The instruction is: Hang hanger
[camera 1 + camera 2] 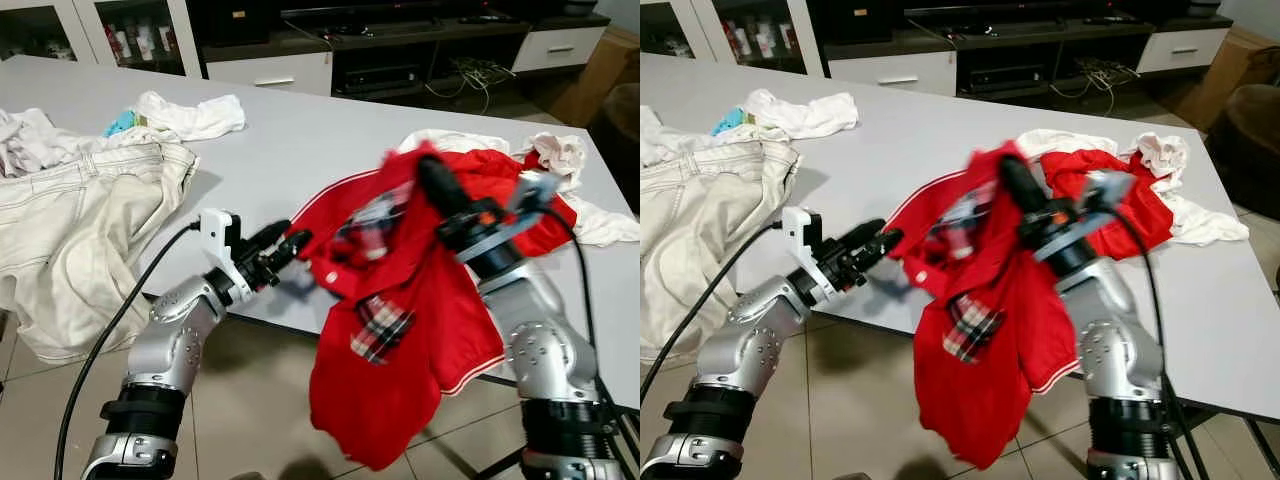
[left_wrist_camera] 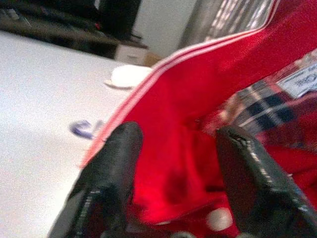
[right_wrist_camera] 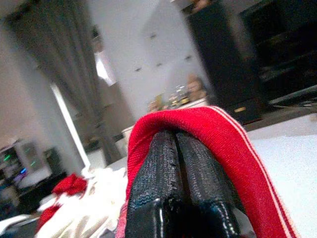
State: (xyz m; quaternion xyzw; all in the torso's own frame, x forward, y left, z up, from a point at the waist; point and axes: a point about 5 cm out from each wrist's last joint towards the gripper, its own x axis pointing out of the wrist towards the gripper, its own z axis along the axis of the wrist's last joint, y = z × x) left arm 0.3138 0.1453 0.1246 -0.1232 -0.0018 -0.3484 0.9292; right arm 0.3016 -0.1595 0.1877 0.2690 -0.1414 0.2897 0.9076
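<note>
Both grippers work at one red garment above the near edge of the grey table (image 1: 300, 130). Raised and blurred, the right gripper (image 3: 177, 148) has its two black fingers pressed together, and the garment's ribbed red collar with a thin white stripe drapes over their tips, so the cloth hangs from this gripper like a tent. Lower down, the left gripper (image 1: 290, 245) reaches in from the robot's left with its fingers (image 2: 119, 163) spread; a fold of the red cloth lies between them, though they are not closed on it.

From the lifted right gripper, the red jacket (image 1: 400, 370) falls past the table edge toward the tiled floor, while a separate red cloth rests on the tabletop. It is bright red with white piping along its edges, a red, white and dark plaid lining and a pale label at the neck.

Pale trousers (image 1: 70, 240) lie on the table's left, well apart, and white cloths (image 1: 195, 115) lie farther back.
</note>
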